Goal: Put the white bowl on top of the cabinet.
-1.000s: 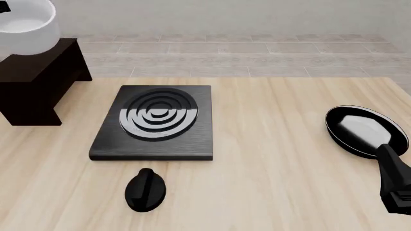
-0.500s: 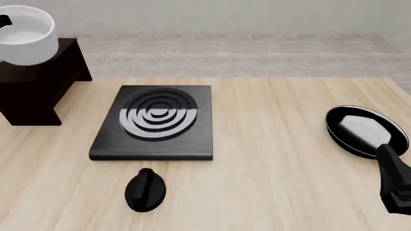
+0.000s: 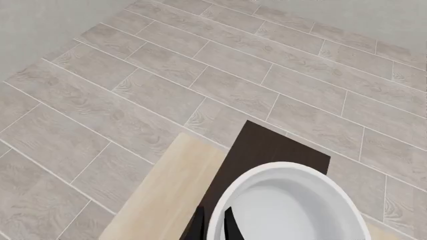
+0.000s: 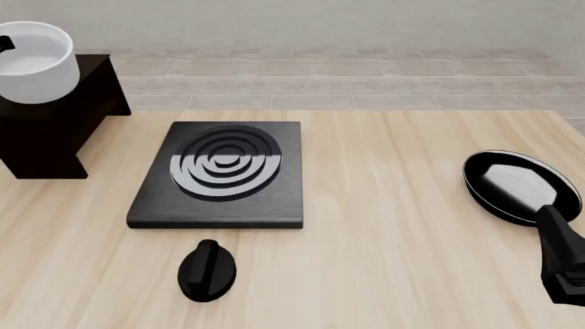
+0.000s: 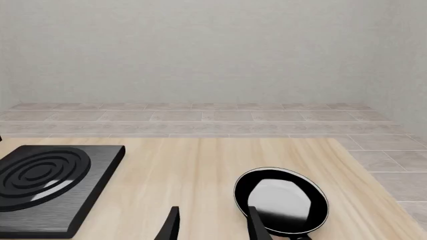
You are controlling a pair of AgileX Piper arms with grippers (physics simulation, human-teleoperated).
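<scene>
The white bowl (image 4: 35, 63) is at the far left, upright, over the flat top of the dark cabinet (image 4: 64, 120); I cannot tell whether it touches the top. My left gripper (image 3: 215, 227) is shut on the bowl's rim (image 3: 267, 172), one finger inside and one outside. Only a black tip of it (image 4: 5, 44) shows in the front view. The cabinet top (image 3: 267, 147) shows under the bowl in the left wrist view. My right gripper (image 5: 213, 227) is open and empty, low over the table next to the pan.
A black stove plate (image 4: 224, 171) with concentric rings lies mid-table, with a black knob (image 4: 207, 269) in front of it. A black frying pan (image 4: 519, 185) lies at the right, close to my right arm (image 4: 562, 260). The cabinet stands at the table's left far corner, with tiled floor beyond.
The white bowl has come down in the left gripper's hold, from well above the cabinet to just at its top. The right arm has not moved.
</scene>
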